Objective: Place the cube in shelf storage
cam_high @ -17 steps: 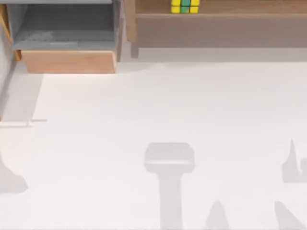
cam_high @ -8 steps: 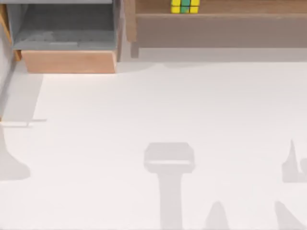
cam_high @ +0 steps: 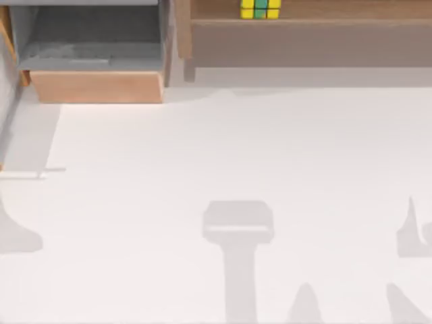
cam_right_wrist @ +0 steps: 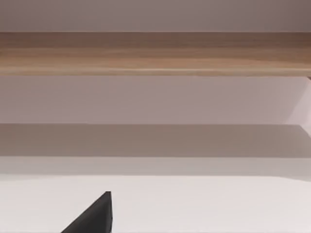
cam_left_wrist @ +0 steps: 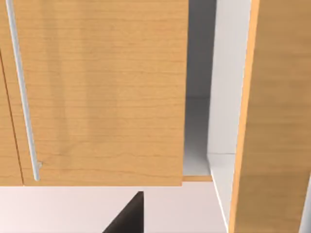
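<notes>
The cube, yellow and green with dark lines, rests on the shelf storage at the table's far edge, right of centre. The shelf's light wood edge runs across the right wrist view, where a dark part of my right gripper hangs over the white table, well short of the shelf. A dark part of my left gripper shows in the left wrist view, in front of a wooden cabinet door. Nothing is held in either view.
A grey-lined wooden compartment stands at the far left, next to the shelf. The cabinet door carries a long metal handle, with a gap beside it. Arm shadows lie on the white table near its front edge.
The shadow at the table's left edge has crept slightly to the right. The cube and the furniture have not moved.
</notes>
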Motion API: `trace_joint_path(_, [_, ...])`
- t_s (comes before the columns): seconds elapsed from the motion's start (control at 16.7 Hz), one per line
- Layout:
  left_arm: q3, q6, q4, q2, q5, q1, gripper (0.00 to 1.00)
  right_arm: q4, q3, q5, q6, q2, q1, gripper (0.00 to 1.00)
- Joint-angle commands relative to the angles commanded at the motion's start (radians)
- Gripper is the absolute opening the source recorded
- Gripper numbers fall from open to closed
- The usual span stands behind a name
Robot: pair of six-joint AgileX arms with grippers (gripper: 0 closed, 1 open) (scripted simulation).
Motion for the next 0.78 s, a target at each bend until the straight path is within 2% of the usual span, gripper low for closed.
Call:
trace_joint_path(0.48, [0.000, 0.000, 0.000, 0.000, 0.000, 0.000, 0.02, 0.000, 0.000, 0.000, 0.000, 0.000, 0.000, 1.00])
trace_joint_path(0.78, [0.000, 0.000, 0.000, 0.000, 0.000, 0.000, 0.00, 0.000, 0.000, 0.000, 0.000, 0.000, 0.000, 1.00])
